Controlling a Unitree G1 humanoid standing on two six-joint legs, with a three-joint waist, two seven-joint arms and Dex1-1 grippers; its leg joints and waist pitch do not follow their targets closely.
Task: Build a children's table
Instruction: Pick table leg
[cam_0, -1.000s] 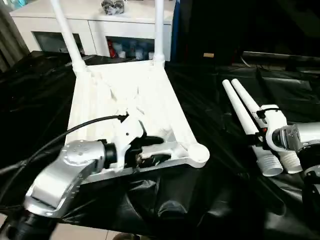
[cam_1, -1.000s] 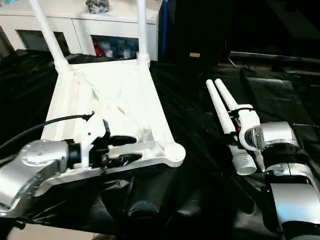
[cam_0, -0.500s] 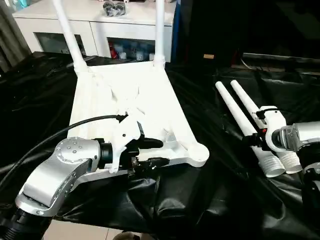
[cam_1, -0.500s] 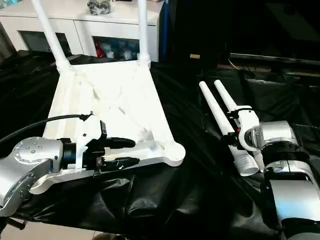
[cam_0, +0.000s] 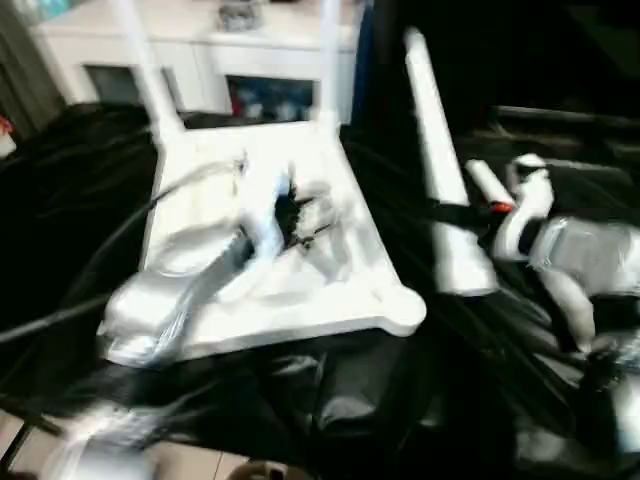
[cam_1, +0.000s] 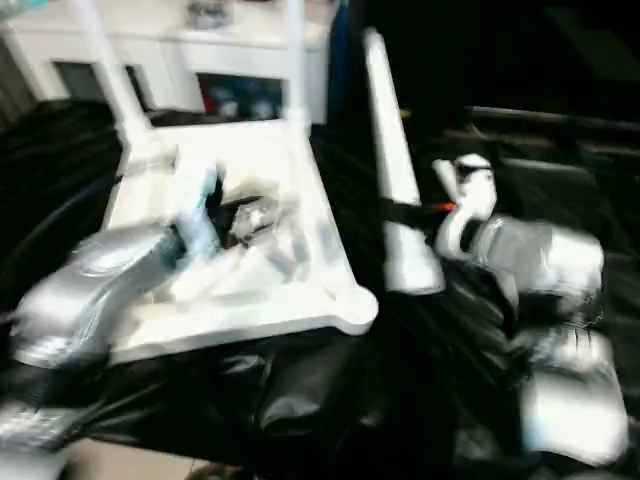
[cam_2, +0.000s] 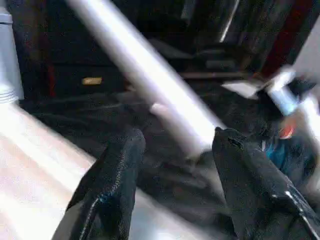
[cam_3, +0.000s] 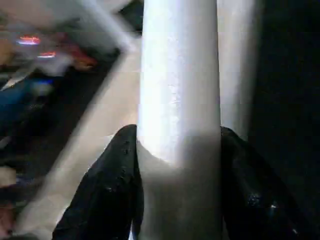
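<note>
The children's table lies upside down: its white ribbed top (cam_0: 330, 290) rests on the black cloth, with two legs (cam_0: 143, 70) (cam_0: 326, 60) standing in the far corner sockets. The near right socket (cam_0: 405, 312) holds nothing. My right gripper (cam_3: 179, 135) is shut on a third white leg (cam_0: 432, 140), held off the cloth and slanting up and away beside the top's right edge. Another leg (cam_3: 240, 65) lies just beyond it. My left gripper (cam_2: 175, 140) hovers open over the middle of the top (cam_0: 298, 215), nothing between its fingers.
A white cabinet (cam_0: 270, 45) with glass doors stands behind the table top. Black cloth (cam_0: 400, 400) covers the work surface all round, and dark equipment sits at the back right. My silver forearms reach in from both lower corners.
My right gripper has raised one leg off the cloth and swung it toward the top. My left gripper has moved from the top's near edge toward its middle.
</note>
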